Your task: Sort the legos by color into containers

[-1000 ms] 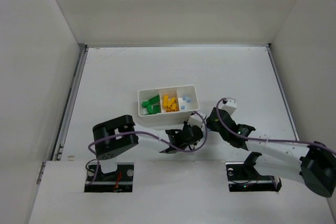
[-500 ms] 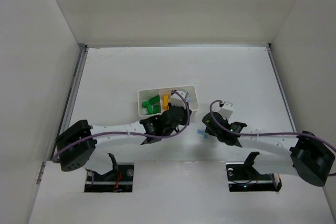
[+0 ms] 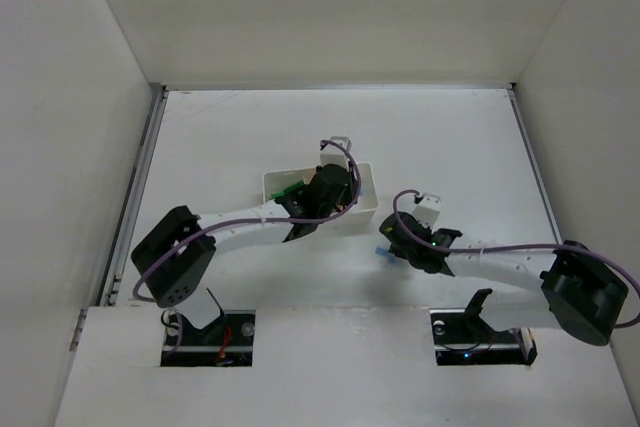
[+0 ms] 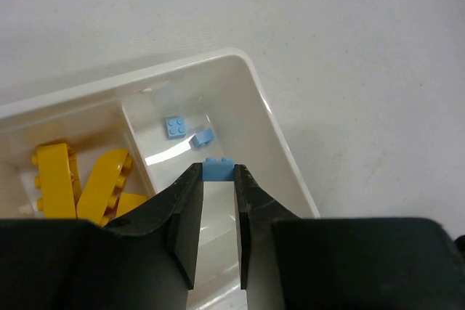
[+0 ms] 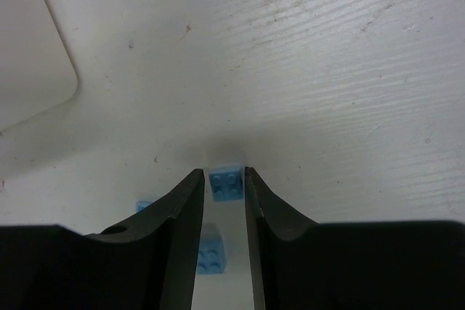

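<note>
- The left claw (image 4: 218, 173), two black tapered plastic fingers, is pinching a tiny light-blue square plastic brick (image 4: 218, 168) at its very tips, with the jaws drawn in narrow on it.
- That claw is hanging over the right-end compartment (image 4: 166, 159) of the low white glossy plastic tray (image 4: 276, 143), whose rim is curving round a soft corner.
- Two loose light-blue studded bricks (image 4: 174, 127) are lying on the shiny floor of that compartment, close together, one flat and one tilted.
- A thin white divider (image 4: 134, 136) is separating them from the chunky yellow-orange oblong bricks (image 4: 54, 179), which are lying heaped in the middle compartment.
- From above, bright green bricks (image 3: 290, 193) are showing in the tray's left-end compartment, and the left arm is covering the middle of the tray.
- The right claw (image 5: 223, 172) is reaching down to the matte white counter (image 5: 327, 70), which is looking scuffed and finely streaked.
- Its black fingers are standing narrow on either side of a second light-blue square brick (image 5: 227, 184) that is resting on the counter near the tray's front-right corner. They are not squeezing it yet.
- Another pale-blue brick (image 5: 211, 255) is lying on the counter under that claw, and the corner of a third blue piece (image 5: 144, 205) is peeking out beside the left finger.
</note>
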`<state>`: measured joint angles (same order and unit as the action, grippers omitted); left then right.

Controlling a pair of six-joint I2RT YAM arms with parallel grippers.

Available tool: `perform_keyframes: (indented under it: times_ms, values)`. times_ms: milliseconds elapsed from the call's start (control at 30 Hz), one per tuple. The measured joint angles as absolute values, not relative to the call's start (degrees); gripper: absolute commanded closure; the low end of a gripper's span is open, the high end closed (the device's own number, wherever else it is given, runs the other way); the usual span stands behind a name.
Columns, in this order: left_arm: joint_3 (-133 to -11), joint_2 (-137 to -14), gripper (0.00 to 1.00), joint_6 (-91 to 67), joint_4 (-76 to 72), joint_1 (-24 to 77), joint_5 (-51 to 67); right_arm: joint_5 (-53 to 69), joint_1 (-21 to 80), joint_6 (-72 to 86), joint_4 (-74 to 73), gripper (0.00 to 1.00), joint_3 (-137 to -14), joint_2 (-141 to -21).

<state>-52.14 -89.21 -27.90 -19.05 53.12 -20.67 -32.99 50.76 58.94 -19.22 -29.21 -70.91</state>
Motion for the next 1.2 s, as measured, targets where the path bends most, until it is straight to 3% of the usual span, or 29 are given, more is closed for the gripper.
perform_keyframes:
  times_ms: [267,500,800,1000,1067,1200]
  values:
    - [-54.0,-95.8,0.58,-27.8,-18.5,52.3,-19.5,-33.1,51.4,58.9,-19.5,0.74,-30.0,-72.2]
    - [-53.0,-93.3,0.57,-27.7,-18.5,52.8,-19.6,-34.2,52.2,58.8,-20.1,0.8,-30.1,-71.4]
    - [-40.6,-74.6,0.57,-29.3,-18.7,57.3,-23.0,-35.9,52.5,50.5,-20.8,0.8,-36.8,-61.0]
    - [-34.0,-68.4,0.57,-32.2,-16.7,59.9,-26.3,-31.6,49.9,41.7,-11.7,0.8,-44.8,-65.8]
    - [-32.7,-67.3,0.57,-33.4,-16.0,60.5,-27.2,-30.0,48.8,39.6,-9.5,0.76,-47.2,-69.4]
    - [-30.7,-65.6,0.57,-35.0,-15.3,61.5,-28.2,-27.6,47.2,36.8,-6.3,0.54,-50.6,-75.5]
